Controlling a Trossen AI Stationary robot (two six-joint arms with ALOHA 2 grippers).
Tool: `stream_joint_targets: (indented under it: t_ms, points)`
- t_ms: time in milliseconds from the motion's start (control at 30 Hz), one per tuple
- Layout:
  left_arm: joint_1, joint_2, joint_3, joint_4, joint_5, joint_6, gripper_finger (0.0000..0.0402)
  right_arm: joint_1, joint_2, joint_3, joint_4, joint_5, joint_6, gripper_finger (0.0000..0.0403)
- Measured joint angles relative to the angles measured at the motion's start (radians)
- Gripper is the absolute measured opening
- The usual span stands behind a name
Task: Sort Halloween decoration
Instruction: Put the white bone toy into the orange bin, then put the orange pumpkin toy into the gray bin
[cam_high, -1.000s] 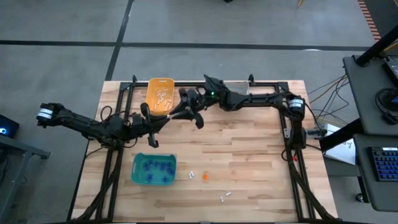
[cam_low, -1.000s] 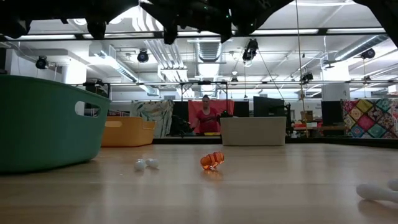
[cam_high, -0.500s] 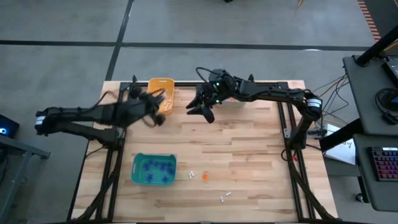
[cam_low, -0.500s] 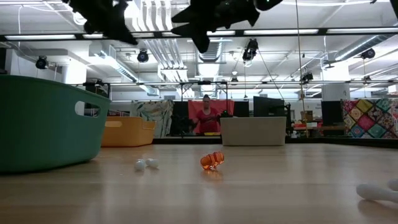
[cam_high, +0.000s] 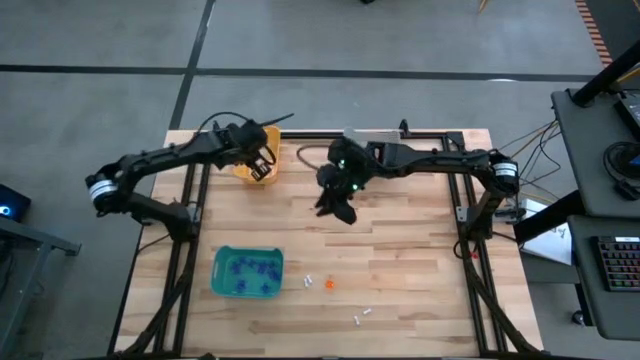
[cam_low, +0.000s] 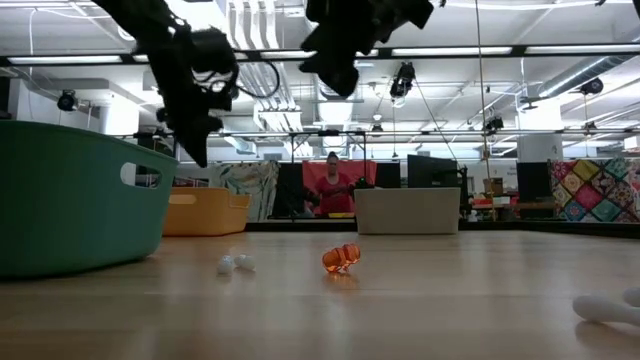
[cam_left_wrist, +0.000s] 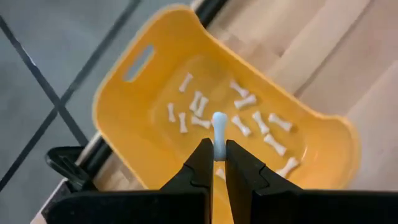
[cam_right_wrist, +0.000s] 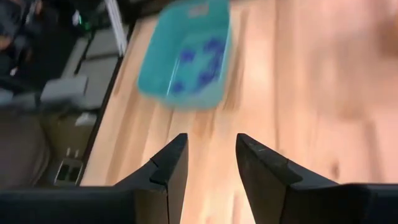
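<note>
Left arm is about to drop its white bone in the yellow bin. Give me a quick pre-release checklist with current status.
1. Left gripper shut on the white bone: ok.
2. Left gripper above the yellow bin, not the table: ok in the left wrist view.
3. Bin holds only matching white bones: ok.
4. Right gripper clear of the bin, open and empty over the middle of the table: ok.
5. Height of the bone above the bin floor: cannot tell.
6. Sorting finished: not ok; an orange trinket and white pieces lie on the table beside the teal bin.
</note>
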Motion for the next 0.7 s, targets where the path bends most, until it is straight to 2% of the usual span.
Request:
stream_joint_targets:
  t_ms: [200,300,500,700]
  points:
    - [0.002,0.094,0.004,0.002,0.002,0.056,0.0001,0.059,0.000,-0.017,-0.131,0.054,-0.009,0.0123]
    - [0.003,0.129,0.005,0.000,-0.036,0.058,0.0014,0.089,0.000,-0.034,-0.144,0.073,-0.002,0.0124]
    - [0.003,0.150,0.005,0.001,-0.061,0.059,0.0067,0.131,0.000,-0.090,-0.144,0.076,0.025,0.0122]
    - [-0.001,0.112,0.005,0.000,-0.062,0.018,0.0118,0.160,0.000,-0.165,-0.079,0.078,0.085,0.0115]
